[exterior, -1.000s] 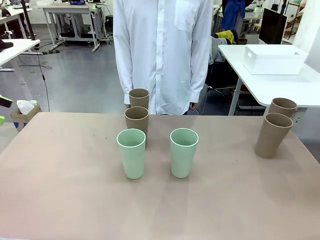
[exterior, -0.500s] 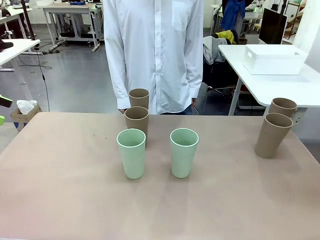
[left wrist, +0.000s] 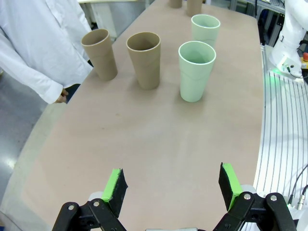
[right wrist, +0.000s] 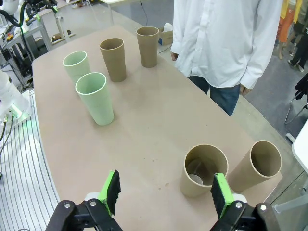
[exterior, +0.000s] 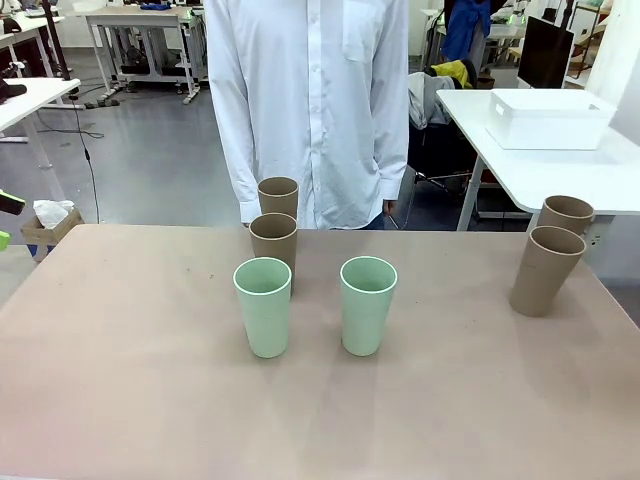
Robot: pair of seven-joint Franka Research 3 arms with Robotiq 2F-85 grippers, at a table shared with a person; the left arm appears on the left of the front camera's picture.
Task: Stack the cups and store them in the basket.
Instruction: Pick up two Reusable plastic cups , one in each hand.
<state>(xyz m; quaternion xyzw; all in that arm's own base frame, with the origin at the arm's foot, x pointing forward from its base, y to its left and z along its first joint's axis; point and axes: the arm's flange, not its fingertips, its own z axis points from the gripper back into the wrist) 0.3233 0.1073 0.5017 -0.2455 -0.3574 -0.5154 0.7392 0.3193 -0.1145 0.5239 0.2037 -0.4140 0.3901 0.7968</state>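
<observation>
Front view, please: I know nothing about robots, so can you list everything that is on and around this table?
mint green cups: two, pale green, upright side by side mid-table.
tan-brown cups: four, brown; two in line behind the left green cup, two at the table's far right edge.
basket: one, white, on the side table, away from the cups.
table: one, brownish top.
side table: one, white, back right.
person: one, white shirt, standing at the far edge.
left gripper: one, black with green pads, open, holding nothing.
right gripper: one, same colours, open, holding nothing.
</observation>
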